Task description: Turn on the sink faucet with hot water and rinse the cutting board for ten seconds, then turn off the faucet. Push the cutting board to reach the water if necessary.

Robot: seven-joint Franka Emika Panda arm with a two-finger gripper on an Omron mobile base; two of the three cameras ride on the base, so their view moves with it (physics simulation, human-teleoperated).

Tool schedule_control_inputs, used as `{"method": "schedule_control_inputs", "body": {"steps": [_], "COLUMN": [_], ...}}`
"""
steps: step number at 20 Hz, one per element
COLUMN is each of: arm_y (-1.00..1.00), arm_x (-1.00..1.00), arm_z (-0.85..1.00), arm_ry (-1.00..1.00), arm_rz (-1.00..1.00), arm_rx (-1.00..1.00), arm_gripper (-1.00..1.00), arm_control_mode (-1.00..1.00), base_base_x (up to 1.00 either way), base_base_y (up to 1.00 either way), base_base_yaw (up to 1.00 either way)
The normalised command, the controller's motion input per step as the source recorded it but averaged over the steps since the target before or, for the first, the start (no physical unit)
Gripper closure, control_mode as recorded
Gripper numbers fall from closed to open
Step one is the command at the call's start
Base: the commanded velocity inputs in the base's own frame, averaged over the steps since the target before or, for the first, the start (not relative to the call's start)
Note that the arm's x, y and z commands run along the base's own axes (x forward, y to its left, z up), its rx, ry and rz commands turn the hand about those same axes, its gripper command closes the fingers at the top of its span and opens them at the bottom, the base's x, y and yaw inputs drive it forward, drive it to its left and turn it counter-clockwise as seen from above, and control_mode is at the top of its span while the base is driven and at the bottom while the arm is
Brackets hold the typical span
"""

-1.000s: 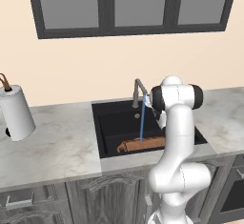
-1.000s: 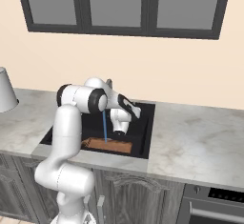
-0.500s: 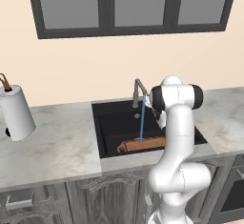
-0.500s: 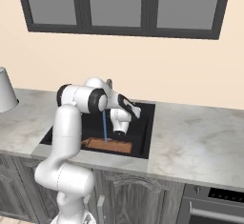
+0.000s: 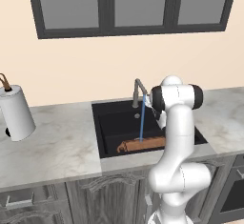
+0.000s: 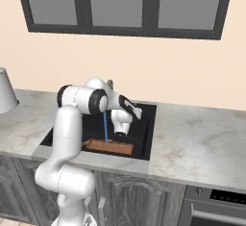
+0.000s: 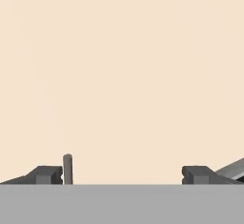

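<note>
Left base view gives me the sink (image 5: 107, 137), a wide black basin set in pale marble counter (image 5: 52, 147), with the arm bent over its right half. The board (image 5: 140, 145) lies flat at the near edge of the basin floor, orange-brown, long and narrow, handle end to the left. Water (image 5: 142, 120) drops as a thin blue line from the faucet (image 5: 138, 90) and lands on the board's middle, so I judge the rinse is under way. My gripper (image 7: 124, 174) looks open, tips well apart, facing the beige wall, with a thin grey rod just beside the left tip. The risk I see is closing off: a swipe could miss or overshoot that small lever and leave water running, or the wrist could nudge the board out of the stream.
</note>
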Motion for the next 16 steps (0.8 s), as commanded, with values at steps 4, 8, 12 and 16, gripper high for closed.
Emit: {"method": "schedule_control_inputs", "body": {"steps": [4, 8, 12, 16], "arm_y": [0.00, 0.00, 0.00, 0.00], "arm_x": [0.00, 0.00, 0.00, 0.00], "arm_z": [0.00, 0.00, 0.00, 0.00], "arm_ry": [0.00, 0.00, 0.00, 0.00], "arm_rz": [0.00, 0.00, 0.00, 0.00], "arm_rx": [0.00, 0.00, 0.00, 0.00], "arm_gripper": [-1.00, -1.00, -1.00, -1.00], "arm_control_mode": [-1.00, -1.00, -1.00, -1.00], "base_base_x": [0.00, 0.00, 0.00, 0.00], "base_base_y": [0.00, 0.00, 0.00, 0.00], "base_base_yaw": [0.00, 0.00, 0.00, 0.00]}}
